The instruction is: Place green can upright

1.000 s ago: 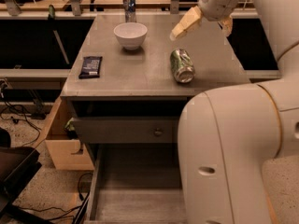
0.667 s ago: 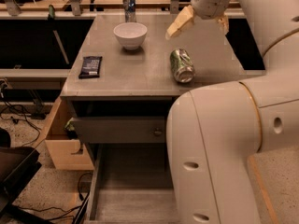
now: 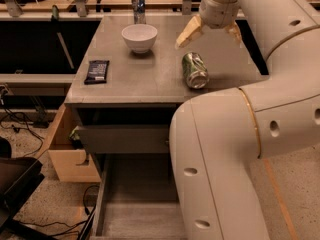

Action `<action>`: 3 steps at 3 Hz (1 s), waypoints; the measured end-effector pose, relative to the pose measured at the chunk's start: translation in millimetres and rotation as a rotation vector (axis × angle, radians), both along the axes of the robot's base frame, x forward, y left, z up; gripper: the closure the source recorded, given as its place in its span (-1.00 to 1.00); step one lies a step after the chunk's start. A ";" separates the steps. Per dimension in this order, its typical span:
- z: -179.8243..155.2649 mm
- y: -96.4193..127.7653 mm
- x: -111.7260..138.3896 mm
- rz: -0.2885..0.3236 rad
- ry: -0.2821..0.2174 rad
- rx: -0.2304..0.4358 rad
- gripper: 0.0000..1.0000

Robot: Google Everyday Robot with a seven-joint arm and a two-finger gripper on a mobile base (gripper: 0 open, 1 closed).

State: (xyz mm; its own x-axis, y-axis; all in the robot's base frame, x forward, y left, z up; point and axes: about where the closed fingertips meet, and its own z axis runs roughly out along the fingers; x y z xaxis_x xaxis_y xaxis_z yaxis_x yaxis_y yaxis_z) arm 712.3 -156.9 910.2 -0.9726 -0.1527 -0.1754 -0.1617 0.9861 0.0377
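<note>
Green can (image 3: pixel 194 70) lying on side, table (image 3: pixel 150 79) front right. Our gripper (image 3: pixel 211 32) hovers at its 12 o'clock, jaws apart, empty. We reckon approach step; next: drop over can, clamp, tip upright.

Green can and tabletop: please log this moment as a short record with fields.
green can: lying on its side, front right of the table
gripper: open, empty, poised just behind the can, not touching it
bowl: white, upright, toward the back
slim can: upright at the back edge, behind the bowl
dark packet: flat, front left
task state: can not yet upright
</note>
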 end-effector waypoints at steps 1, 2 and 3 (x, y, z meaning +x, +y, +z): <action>-9.3 3.2 -4.6 -0.004 0.031 0.031 -1.00; -15.6 8.5 -13.6 0.021 0.062 0.093 -1.00; -21.9 18.8 -15.5 0.058 0.075 0.119 -1.00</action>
